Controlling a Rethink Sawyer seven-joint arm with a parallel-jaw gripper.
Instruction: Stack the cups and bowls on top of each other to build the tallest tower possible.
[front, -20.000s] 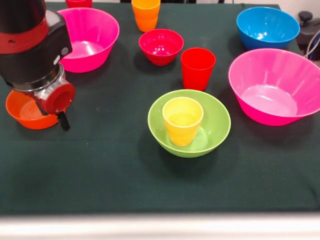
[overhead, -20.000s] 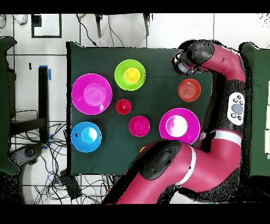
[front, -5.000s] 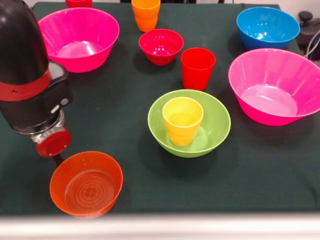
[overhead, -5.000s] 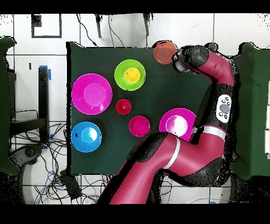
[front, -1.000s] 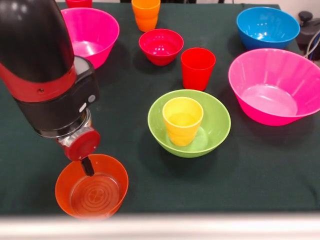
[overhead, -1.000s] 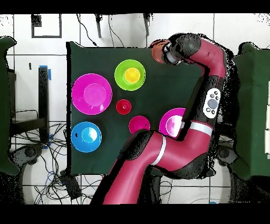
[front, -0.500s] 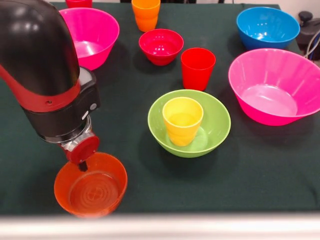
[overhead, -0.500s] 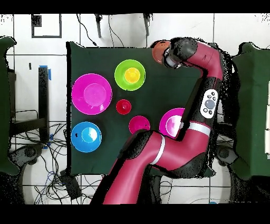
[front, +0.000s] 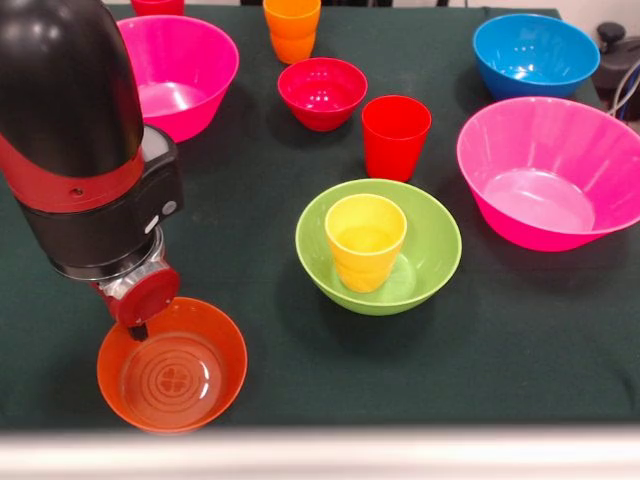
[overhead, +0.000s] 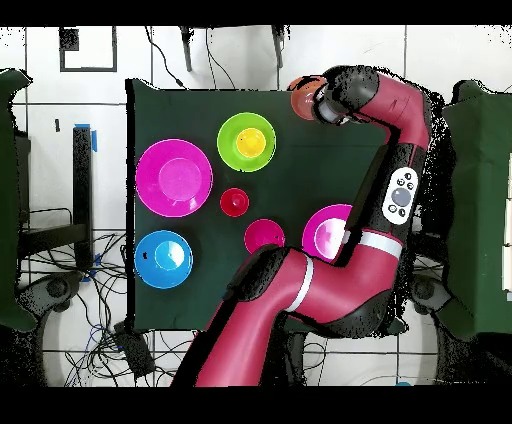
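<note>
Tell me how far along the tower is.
Done: yellow cup stands in the green bowl. In hand: the arm is at the orange bowl by the table's edge. Left: red cup, orange cup and the other bowls stand apart, unstacked.

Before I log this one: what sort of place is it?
Most likely a robotics lab: a robot arm works over a dark cloth-covered table of plastic bowls, with loose cables on a tiled floor around it.

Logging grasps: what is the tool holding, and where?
The tool meets the orange bowl at its far rim; a firm hold cannot be told.
</note>
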